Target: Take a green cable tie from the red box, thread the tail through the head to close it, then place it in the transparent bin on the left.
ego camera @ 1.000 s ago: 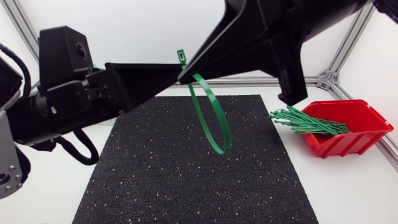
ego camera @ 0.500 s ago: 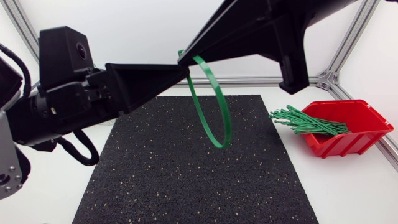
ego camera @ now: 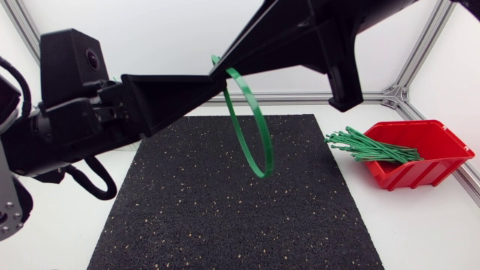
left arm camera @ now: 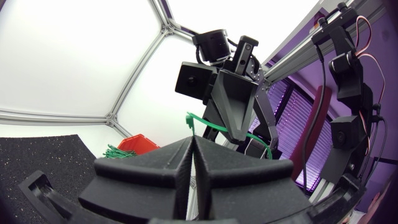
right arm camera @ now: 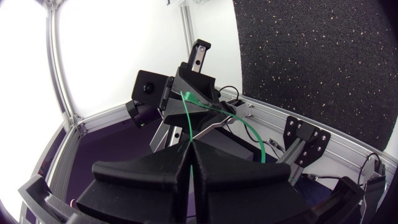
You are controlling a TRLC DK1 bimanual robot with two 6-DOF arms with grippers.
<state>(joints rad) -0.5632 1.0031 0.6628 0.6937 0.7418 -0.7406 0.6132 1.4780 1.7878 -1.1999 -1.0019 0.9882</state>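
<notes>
The white counter [ego camera: 420,225] carries a black speckled mat [ego camera: 225,210] across its middle. Above it the two arms meet tip to tip. The right arm [ego camera: 315,30] slants in from the far right and the left arm [ego camera: 67,120] reaches across from the left.

The right arm's jaws are pressed together, and in its own wrist view a green strap comes out of the seam between them, so they are gripping the tie. The left arm's jaws are closed too, and as far as I can make out they pinch the tie's upper end right at the meeting point.

Off to the right sits the red box [ego camera: 442,161], with a bundle of spare green ties [ego camera: 367,146] fanning over its open lip. I can't spot the transparent bin in any view.

The green cable tie [ego camera: 259,131] hangs from the two tips as a tall loop, in the air above the mat and touching nothing else. Its small head [left arm camera: 190,118] juts out beside the right arm's jaws.

It looks featherweight, springy and smooth: a thin nylon band that holds its curve but would twist or slip out of a loose pinch. I'd hold it flat across the strap, close to the head, where it is stiffest and the loop can't flop or spring open.
</notes>
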